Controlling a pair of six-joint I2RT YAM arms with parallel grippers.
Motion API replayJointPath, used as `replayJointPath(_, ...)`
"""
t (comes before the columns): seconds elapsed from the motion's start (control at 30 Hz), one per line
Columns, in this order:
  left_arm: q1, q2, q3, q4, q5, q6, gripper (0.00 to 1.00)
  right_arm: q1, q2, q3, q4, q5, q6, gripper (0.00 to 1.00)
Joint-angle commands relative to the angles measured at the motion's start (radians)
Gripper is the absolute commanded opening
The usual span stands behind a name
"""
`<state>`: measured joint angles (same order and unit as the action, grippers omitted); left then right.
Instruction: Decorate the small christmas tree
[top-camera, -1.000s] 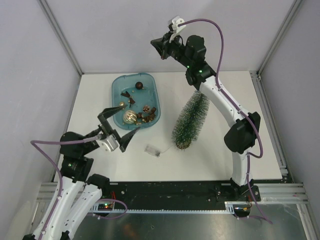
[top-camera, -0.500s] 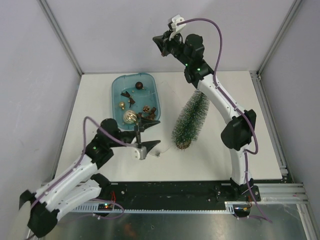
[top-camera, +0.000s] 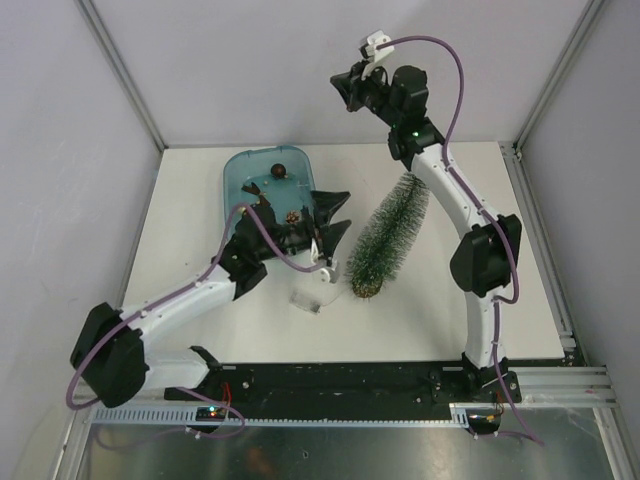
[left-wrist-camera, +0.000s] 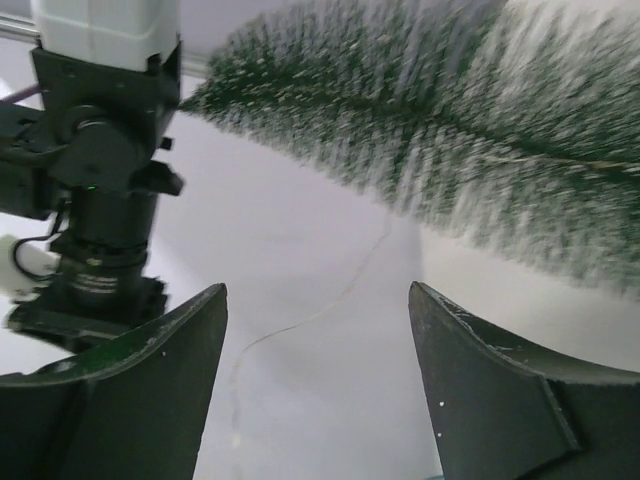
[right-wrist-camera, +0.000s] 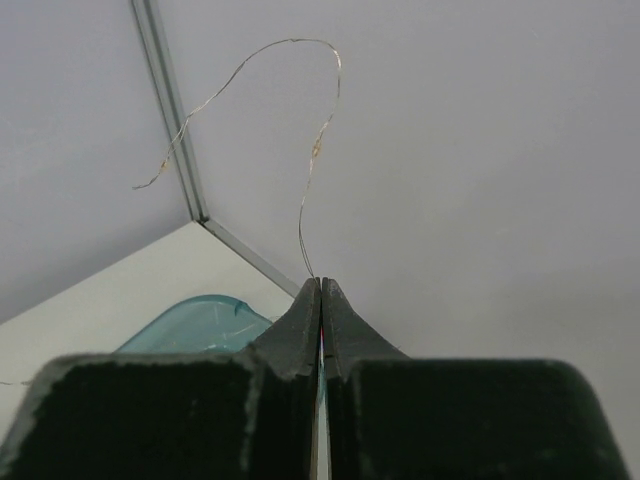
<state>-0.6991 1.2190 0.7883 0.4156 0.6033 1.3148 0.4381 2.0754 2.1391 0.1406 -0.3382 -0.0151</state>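
Note:
The small christmas tree (top-camera: 388, 232) stands on the table on its brown base (top-camera: 365, 289), tip pointing up. It fills the upper right of the left wrist view (left-wrist-camera: 450, 110). My left gripper (top-camera: 337, 217) is open and empty, just left of the tree by the tray's right edge; its jaws stand wide apart (left-wrist-camera: 318, 300). My right gripper (top-camera: 350, 88) is raised high at the back, shut (right-wrist-camera: 321, 282) on a thin light wire (right-wrist-camera: 310, 150) that curls up from its tips. More wire (left-wrist-camera: 300, 325) lies on the table.
A blue tray (top-camera: 240, 175) with several small ornaments and pine cones stands at the back left, also in the right wrist view (right-wrist-camera: 200, 325). A small clear box (top-camera: 308, 301) lies near the tree's base. The right arm's links (left-wrist-camera: 100, 200) rise behind the tree's tip.
My left arm has swung from the near left toward the tree, its open gripper now beside it. My right gripper has shifted right with the wire; the tree's tip has turned slightly right.

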Motion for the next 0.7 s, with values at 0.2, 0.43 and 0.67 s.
replayJointPath(0.2,-0.008,0.206,0.2,0.104,-0.153,0.21,0.75,-0.044,-0.16,-0.068,0.021,-0.196,0.07,0.0)
replayJointPath(0.43,-0.01,0.255,0.186,0.086,-0.202,0.334,0.69,-0.032,-0.22,-0.084,0.027,-0.253,0.085,0.0)
replayJointPath(0.67,-0.01,0.298,0.221,0.008,-0.255,0.387,0.65,-0.06,-0.226,-0.079,0.038,-0.267,0.111,0.0)
